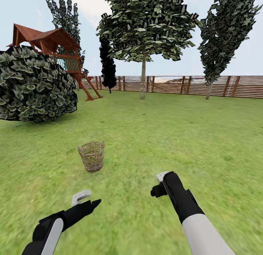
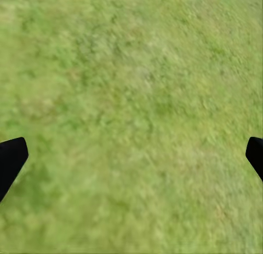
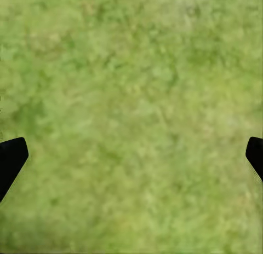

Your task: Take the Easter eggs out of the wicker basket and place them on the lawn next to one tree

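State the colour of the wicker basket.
Light brown open weave, the wicker basket shows best in the head view.

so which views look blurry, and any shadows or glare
Head view: lawn smeared near the arms, wicker basket and tree crisper, no cast shadows, no glare. Left wrist view: soft grass, dark fingertips at the edges. Right wrist view: equally soft grass.
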### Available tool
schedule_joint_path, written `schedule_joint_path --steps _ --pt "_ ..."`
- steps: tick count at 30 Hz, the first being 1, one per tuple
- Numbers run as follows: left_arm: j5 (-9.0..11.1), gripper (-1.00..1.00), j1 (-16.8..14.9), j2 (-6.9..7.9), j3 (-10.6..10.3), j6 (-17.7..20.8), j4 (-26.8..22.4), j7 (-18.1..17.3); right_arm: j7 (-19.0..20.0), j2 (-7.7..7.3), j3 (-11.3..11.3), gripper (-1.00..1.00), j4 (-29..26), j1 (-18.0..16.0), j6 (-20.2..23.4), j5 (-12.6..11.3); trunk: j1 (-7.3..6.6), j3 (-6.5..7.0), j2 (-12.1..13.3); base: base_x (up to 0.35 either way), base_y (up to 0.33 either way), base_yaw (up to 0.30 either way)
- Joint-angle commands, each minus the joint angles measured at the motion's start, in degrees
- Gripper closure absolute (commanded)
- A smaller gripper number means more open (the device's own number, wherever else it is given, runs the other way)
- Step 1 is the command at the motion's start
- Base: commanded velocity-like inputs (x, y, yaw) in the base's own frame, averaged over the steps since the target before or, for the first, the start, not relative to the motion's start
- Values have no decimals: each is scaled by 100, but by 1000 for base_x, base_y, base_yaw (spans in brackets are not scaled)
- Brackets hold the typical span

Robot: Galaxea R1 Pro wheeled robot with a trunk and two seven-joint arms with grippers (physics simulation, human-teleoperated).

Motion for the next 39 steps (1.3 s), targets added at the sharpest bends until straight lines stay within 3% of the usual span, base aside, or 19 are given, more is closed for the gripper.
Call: schedule_joint_path --steps 1,6,25,39 --pt "-9 -100 -6 16 17 35 -4 -39 50 7 9 -100 -9 -4 20 61 4 -7 -3 343 117 0" --pt "25 -100 -10 98 29 46 -6 -55 14 22 26 -100 7 -4 31 50 4 -26 -3 342 114 92" --pt "52 -100 -11 100 23 54 -6 -40 3 30 25 -100 27 -4 34 58 4 -149 -3 342 109 197" --pt "53 -100 -11 91 23 52 -6 -40 29 21 35 -100 -84 -4 18 34 4 -163 -3 343 103 27"
